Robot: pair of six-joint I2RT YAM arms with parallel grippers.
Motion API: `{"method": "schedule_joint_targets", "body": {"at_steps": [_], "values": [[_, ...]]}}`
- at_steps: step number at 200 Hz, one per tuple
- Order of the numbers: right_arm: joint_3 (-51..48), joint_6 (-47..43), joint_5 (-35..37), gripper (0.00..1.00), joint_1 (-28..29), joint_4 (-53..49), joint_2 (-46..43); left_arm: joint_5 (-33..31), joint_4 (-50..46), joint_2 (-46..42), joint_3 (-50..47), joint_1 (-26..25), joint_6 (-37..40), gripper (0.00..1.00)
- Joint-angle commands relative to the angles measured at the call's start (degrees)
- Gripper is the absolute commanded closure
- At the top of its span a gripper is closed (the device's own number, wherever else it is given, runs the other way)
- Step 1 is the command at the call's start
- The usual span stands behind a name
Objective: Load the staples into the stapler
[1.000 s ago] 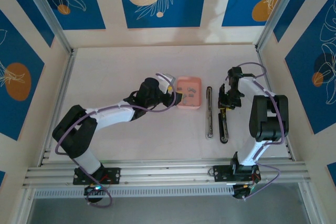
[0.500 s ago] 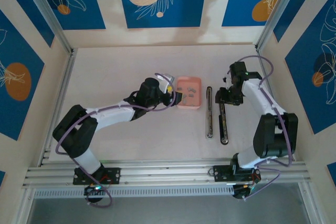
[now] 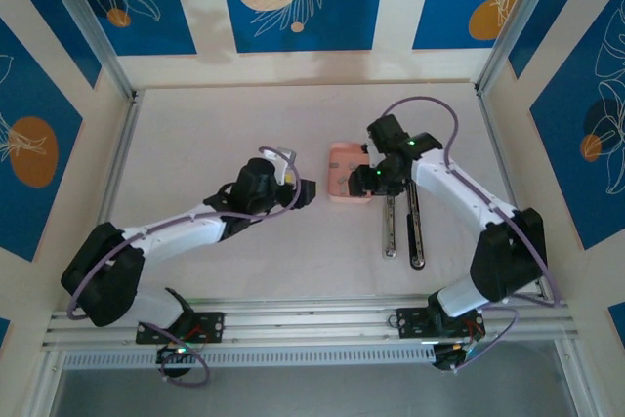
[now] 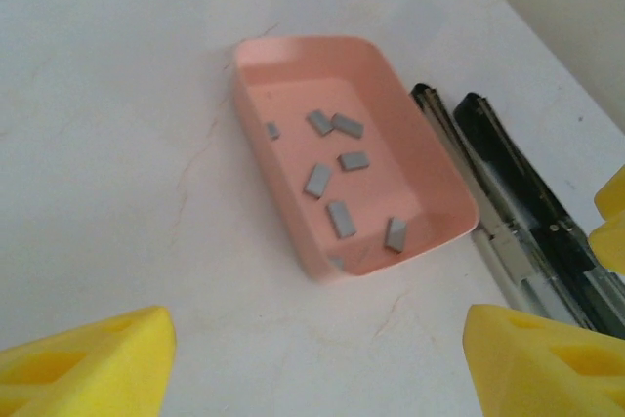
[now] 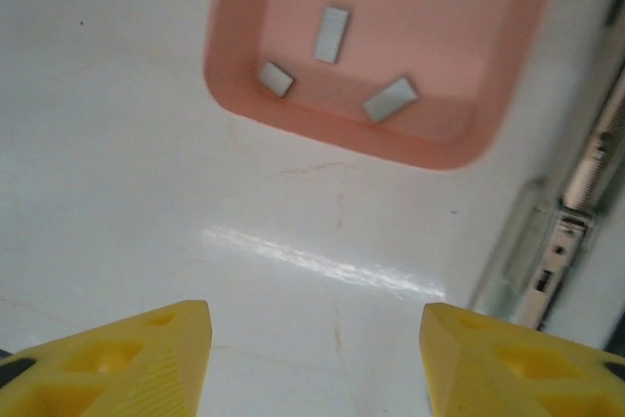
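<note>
Staples [image 4: 318,180] lie loose in the pink tray [image 4: 256,158], several short grey strips scattered flat over its floor and pointing different ways, some well apart and one leaning against the wall at one end. We see the tray resting on the white table [image 4: 117,144] close to its middle, a little nearer the right edge than the left, and well clear of the far and near edges. Just beside the tray, on the side toward the table's right edge, the stapler [image 4: 508,173] lies opened out flat, its black body and its bare metal rail [image 3: 390,227] side by side and running toward the near edge. From above, we find the left gripper [image 3: 303,189] just off the tray's left side, apart from it; in its wrist view its yellow fingers [image 4: 88,363] stand spread wide with only bare table between them. The right gripper [image 3: 363,180] hangs over the tray's near right corner, beside the stapler's far end, and its own camera shows the gripper [image 5: 317,339] with its yellow fingers likewise spread, nothing pinched, and the tray's end with a few strips beyond them. We see neither gripper touching the staples, the tray or the stapler.
</note>
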Motion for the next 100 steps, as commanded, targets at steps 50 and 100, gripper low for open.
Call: {"method": "schedule_joint_targets", "body": {"at_steps": [50, 100], "values": [[9.5, 5.8, 0.1, 0.4, 3.4, 1.5, 13.1, 4.6, 3.7, -0.6, -5.3, 6.2, -5.8, 0.22], [16.9, 5.4, -1.0, 0.4, 5.3, 1.3, 22.7, 8.1, 4.5, 0.0, -6.9, 9.2, -6.8, 0.23]]}}
